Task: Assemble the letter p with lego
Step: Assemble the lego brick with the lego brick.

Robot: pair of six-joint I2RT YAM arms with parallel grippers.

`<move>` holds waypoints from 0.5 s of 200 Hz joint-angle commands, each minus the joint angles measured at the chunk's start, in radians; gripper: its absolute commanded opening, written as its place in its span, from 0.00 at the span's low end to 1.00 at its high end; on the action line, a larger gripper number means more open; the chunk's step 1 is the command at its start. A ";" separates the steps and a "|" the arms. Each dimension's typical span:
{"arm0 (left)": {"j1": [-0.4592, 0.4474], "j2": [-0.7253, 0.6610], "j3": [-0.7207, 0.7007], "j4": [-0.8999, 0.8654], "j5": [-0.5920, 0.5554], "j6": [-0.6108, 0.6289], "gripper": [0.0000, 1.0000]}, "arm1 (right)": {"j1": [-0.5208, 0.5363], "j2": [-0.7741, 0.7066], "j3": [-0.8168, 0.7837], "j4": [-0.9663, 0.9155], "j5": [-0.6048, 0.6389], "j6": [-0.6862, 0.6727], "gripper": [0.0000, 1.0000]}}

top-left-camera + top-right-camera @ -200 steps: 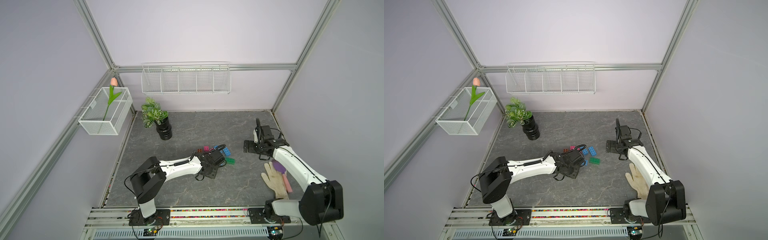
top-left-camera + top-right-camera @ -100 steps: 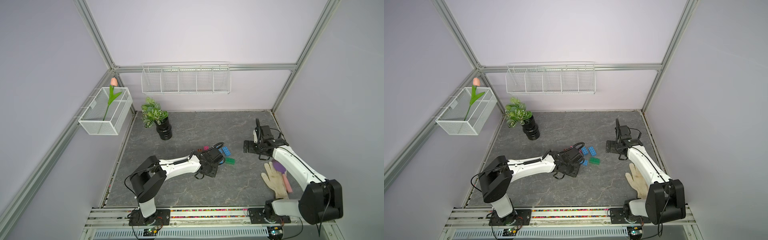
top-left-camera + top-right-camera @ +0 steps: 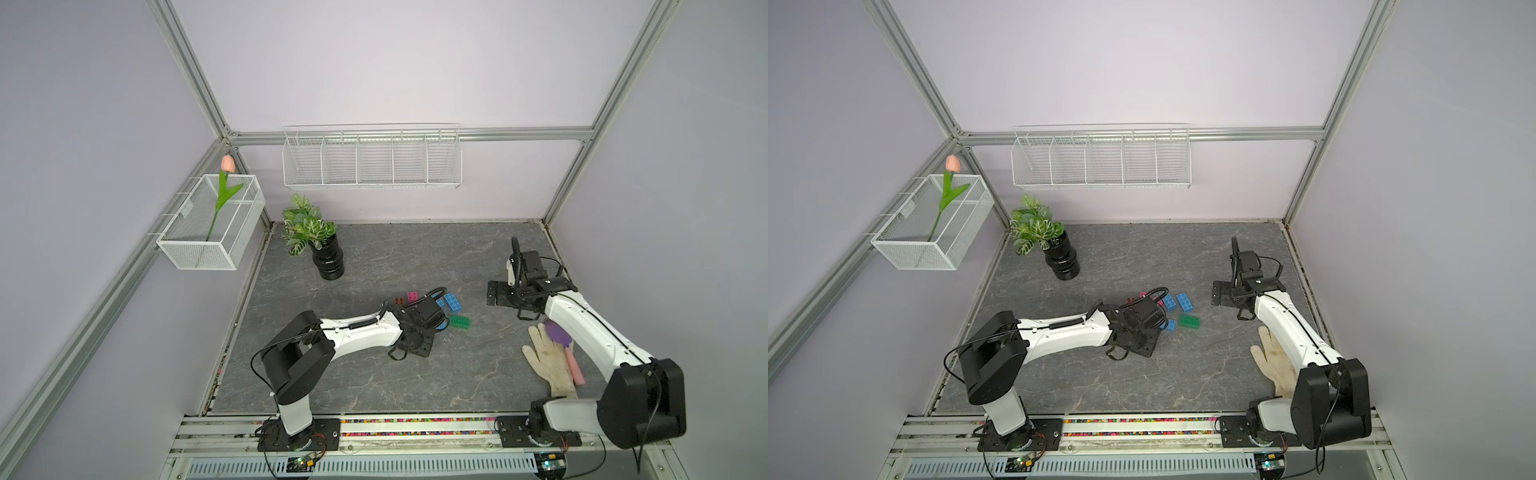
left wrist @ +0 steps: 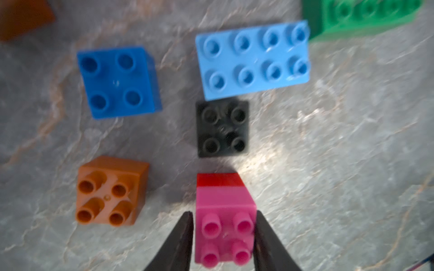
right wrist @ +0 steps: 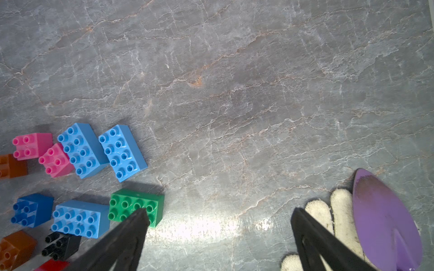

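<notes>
Eases the left gripper (image 4: 223, 211) just off the pink brick (image 4: 225, 225), stacked on the red brick (image 4: 218, 180) beside the black brick (image 4: 223, 129), likely one piece placed, with the right gripper (image 5: 219, 211) spread wide, well apart.

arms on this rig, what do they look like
The left arm and right arm have white link shells, bulky black joints and black bases. A coiled black cable runs along the left one; thin black cables loop at both wrists. The left gripper and right gripper are black, with slim tapered fingers.
</notes>
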 commanded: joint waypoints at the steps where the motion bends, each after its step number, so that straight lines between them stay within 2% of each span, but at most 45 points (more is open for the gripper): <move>1: 0.004 -0.018 0.010 -0.046 -0.028 -0.007 0.45 | 0.007 -0.028 -0.018 -0.018 -0.002 -0.007 0.97; 38: 0.001 -0.106 0.040 -0.058 -0.031 0.012 0.47 | 0.007 -0.050 -0.018 -0.015 -0.017 -0.008 0.97; 67: -0.010 -0.202 0.052 -0.035 -0.036 0.059 0.56 | 0.007 -0.059 -0.018 -0.013 -0.027 -0.009 0.96; 100: -0.007 -0.257 0.063 0.025 -0.117 0.092 0.61 | 0.007 -0.046 -0.031 -0.012 -0.027 -0.012 0.96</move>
